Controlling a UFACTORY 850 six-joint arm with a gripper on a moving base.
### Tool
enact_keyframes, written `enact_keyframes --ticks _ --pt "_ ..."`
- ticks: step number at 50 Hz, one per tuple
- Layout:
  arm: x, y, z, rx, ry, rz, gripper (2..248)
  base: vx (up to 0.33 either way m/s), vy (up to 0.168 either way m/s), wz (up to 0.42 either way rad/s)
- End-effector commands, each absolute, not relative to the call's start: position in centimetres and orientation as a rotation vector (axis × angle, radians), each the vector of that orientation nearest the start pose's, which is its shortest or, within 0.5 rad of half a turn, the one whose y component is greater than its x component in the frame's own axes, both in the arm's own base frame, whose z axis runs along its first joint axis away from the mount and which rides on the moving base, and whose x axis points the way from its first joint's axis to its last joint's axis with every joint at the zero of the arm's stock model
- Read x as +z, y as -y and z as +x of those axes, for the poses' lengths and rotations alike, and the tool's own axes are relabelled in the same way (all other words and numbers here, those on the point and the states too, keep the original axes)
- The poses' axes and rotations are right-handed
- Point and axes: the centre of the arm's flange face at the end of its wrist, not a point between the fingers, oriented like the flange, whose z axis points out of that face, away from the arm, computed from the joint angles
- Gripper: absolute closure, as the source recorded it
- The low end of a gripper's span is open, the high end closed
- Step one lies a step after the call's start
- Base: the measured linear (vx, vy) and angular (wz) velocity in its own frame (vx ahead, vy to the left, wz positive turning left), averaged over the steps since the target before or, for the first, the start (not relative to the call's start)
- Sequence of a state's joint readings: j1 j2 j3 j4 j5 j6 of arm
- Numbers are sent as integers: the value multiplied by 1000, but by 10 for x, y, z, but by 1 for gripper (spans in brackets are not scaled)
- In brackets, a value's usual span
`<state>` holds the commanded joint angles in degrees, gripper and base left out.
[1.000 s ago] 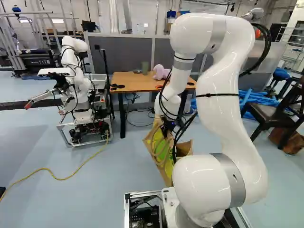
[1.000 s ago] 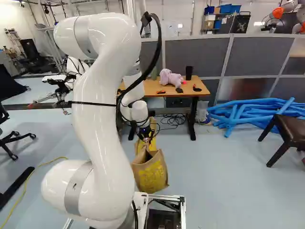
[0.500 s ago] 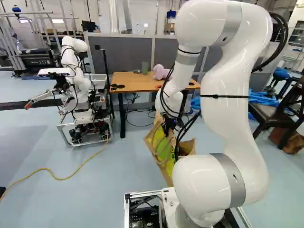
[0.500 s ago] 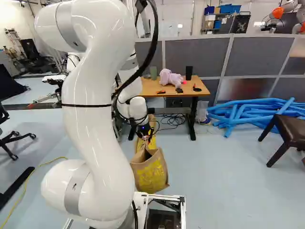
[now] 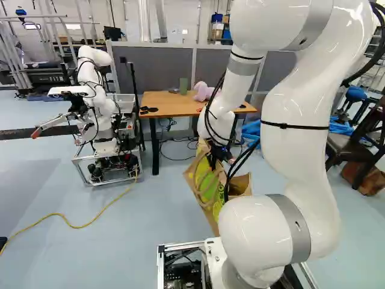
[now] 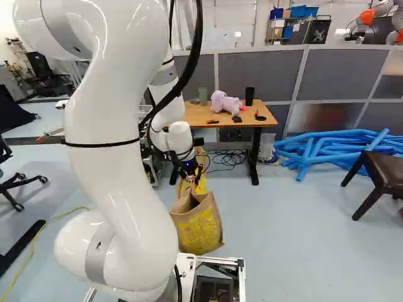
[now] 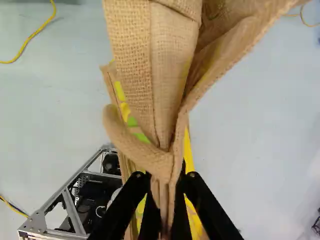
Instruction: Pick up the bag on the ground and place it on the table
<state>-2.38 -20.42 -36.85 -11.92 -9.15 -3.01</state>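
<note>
In the right base view my gripper (image 6: 191,178) is at the top of the brown burlap bag (image 6: 201,231), which has yellow print and stands tall below it. The left base view shows the bag (image 5: 240,185) partly behind my arm, its near side yellow-green. Seen from the wrist, the gripper (image 7: 166,189) is shut on gathered burlap of the bag (image 7: 132,50), with fabric pinched from two sides. Whether the bag's bottom touches the floor I cannot tell. The wooden table (image 5: 172,107) stands beyond the bag.
A pink plush toy (image 6: 225,102), a dark cup (image 6: 250,95) and small items lie on the table. Another robot (image 5: 99,114) stands left of it. Blue tubes (image 6: 315,151) and a brown chair (image 6: 380,179) are at the right; a yellow cable (image 5: 72,225) crosses the floor.
My arm's upper links have swung outward and higher, and its wrist has turned a little. The held top of the bag has shifted slightly with the gripper. The base has stayed put.
</note>
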Motion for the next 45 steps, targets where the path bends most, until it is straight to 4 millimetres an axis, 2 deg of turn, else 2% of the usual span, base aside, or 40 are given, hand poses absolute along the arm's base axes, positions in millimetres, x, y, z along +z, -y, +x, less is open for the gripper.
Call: enact_keyframes --ticks 45 --pt "337 41 394 -246 254 -3206 228 0 0 0"
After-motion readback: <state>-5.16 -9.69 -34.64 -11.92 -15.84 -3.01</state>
